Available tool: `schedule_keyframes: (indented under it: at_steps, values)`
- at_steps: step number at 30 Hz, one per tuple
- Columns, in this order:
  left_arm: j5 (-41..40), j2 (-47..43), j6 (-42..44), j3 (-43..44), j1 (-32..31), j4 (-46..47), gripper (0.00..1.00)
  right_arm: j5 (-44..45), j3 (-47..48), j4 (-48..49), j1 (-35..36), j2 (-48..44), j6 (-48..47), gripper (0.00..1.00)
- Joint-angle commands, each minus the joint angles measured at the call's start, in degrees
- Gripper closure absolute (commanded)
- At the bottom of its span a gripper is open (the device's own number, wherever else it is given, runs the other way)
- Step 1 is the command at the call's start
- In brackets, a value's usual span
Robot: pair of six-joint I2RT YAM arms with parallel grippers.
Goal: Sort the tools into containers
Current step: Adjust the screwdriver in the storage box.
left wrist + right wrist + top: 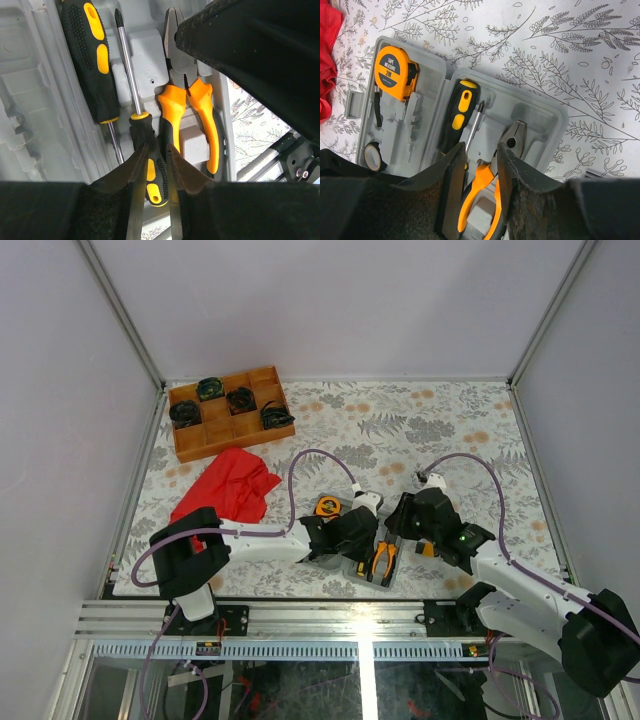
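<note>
Left wrist view: we log the left pincer (156, 152) clenched empty above the black-and-orange-handled screwdriver (142, 127), whose shaft runs ahead of the pincer over the moulded grey plastic hinged case (30, 100). We find the right pincer (480, 150) released, with the orange-handled steel pliers (479, 182) lying in the case beneath it.

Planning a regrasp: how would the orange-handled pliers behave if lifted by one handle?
The pliers probably feel heavy for their size, given the metal head. Lifted by one handle, the other may swing open at the pivot. The orange grips look rubbery, so slipping seems unlikely.
</note>
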Motion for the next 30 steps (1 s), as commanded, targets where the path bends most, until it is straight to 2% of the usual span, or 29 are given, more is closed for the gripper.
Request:
schedule_keyframes:
  at_steps: [1,9,17,30]
  values:
    - [0.8,1.7,0.7,0.5,-0.6,1.6,0.81,-0.8,2.3,0.6,-0.2,-0.4,-0.5,0.61]
    - [1.1,2.2,0.7,0.9,-0.7,1.6,0.81,-0.8,2.2,-0.3,-0.3,-0.7,1.3,0.6]
    - [0.1,2.4,1.3,1.8,-0.6,0.7,0.81,4.2,0.8,-1.7,-0.3,-5.6,5.4,0.6]
    - [1.3,2.7,2.0,1.5,-0.1,0.4,0.82,4.1,1.8,-2.8,-0.4,-3.4,5.6,0.6]
